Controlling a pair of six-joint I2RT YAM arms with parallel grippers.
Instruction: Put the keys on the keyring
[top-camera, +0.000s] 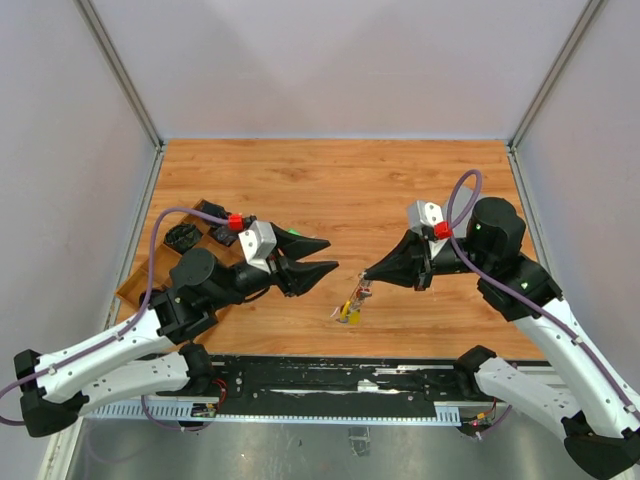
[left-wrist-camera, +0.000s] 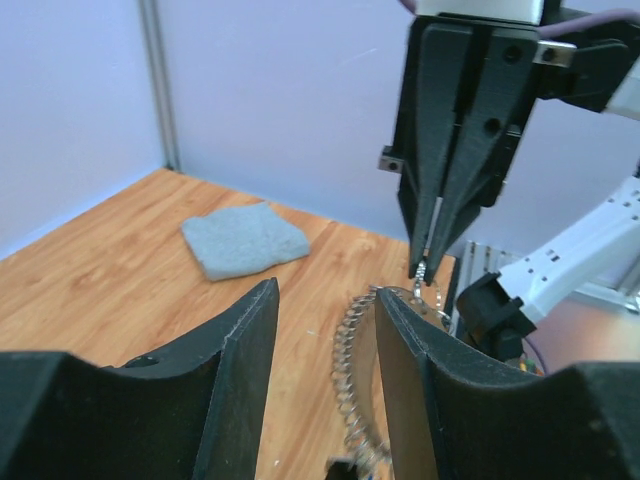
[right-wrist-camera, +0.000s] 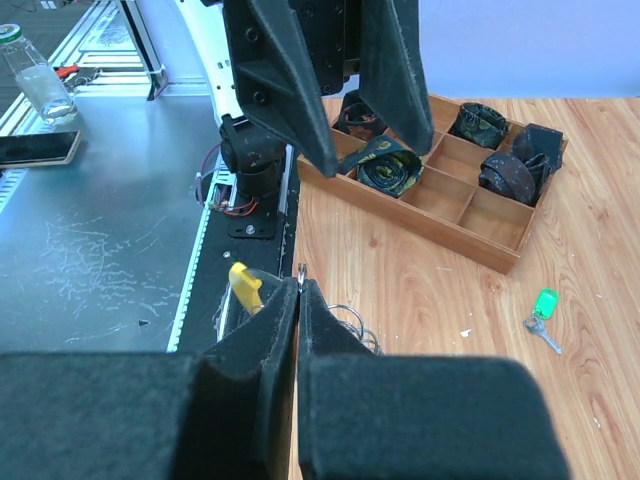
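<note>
L arm reaches fwd from its base, forearm low, left gripper pointing right toward table centre, jaws parted abt halfway w/ nothing between them; R arm bends in from the right side, wrist angled down-left, right gripper pinched shut on the keyring, which hangs from its tips near the front edge betw. the two arms; the two grippers are near each other but apart. Top view shows only a small dangling bundle w/ a yellow key at its low end, and whether that end touches the wood is hard to tell from there. L wrist view adds the beaded chain looping down under the R tips, seen through the gap betw. the L fingers, plus a grey cloth lying flat farther off. R wrist view shows its own fingers closed w/ the ring's wire poking up at the tips, a green key lying loose on the wood well to the side, and a wooden compartment tray w/ dark rolled items behind the L gripper. Surface is a wood-grain table w/ a black rail along the near edge; pale walls on three sides; off the table, a grey bench w/ a bottle and a phone.
</note>
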